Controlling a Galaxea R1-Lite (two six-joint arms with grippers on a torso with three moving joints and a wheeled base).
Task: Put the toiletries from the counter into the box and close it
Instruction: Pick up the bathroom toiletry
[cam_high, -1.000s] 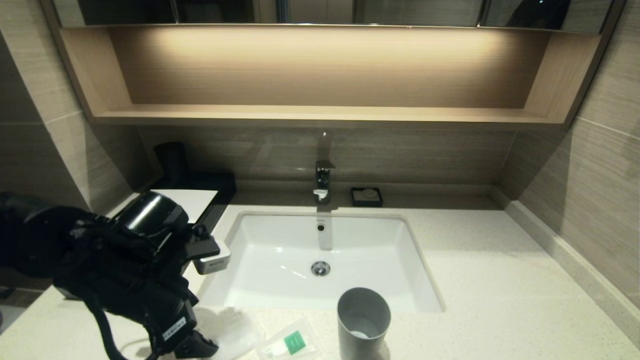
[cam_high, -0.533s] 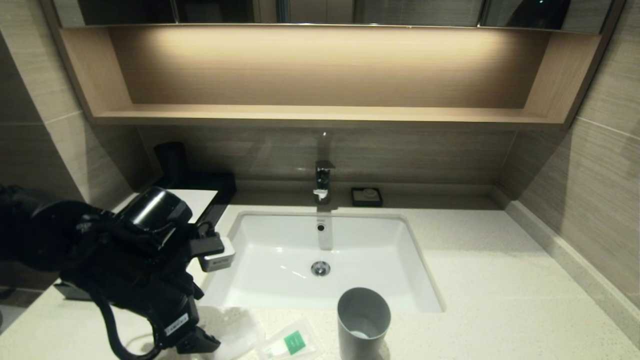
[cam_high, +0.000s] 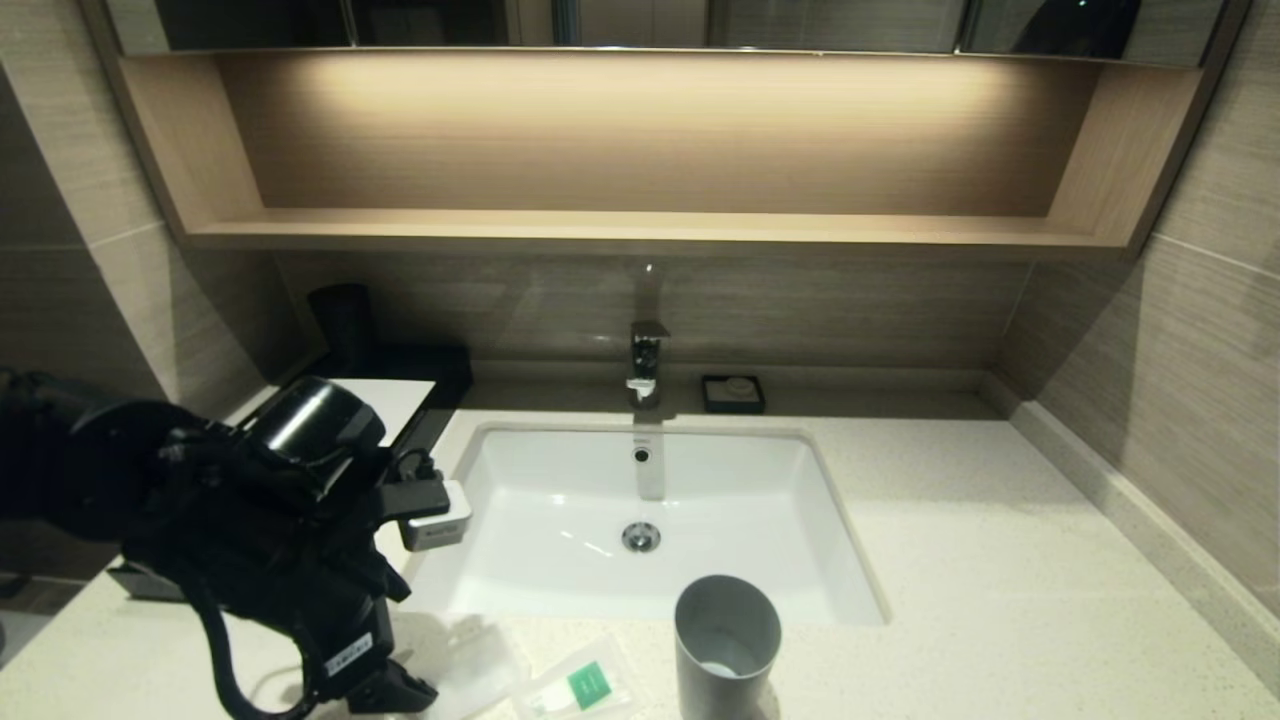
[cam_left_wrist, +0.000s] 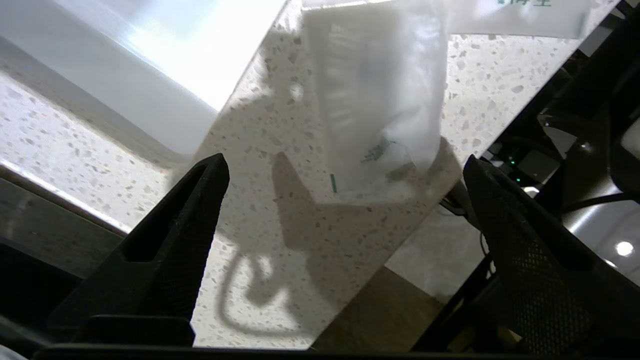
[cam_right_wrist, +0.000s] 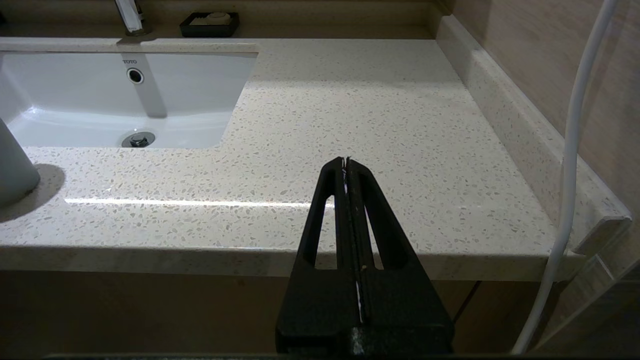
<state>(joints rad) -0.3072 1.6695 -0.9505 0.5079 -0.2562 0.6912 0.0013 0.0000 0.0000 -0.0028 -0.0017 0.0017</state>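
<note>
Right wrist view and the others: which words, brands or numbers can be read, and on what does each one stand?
"TOTO": on the back wall of the basin, above the overflow hole.
Green print on the sachets: too blurred to read.
White label on the left arm: too small to read.
Nothing else is readable.

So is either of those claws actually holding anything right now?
No. The left claw is open above a clear sachet on the counter, not touching it. The right claw is shut on nothing, off the counter's front edge.
</note>
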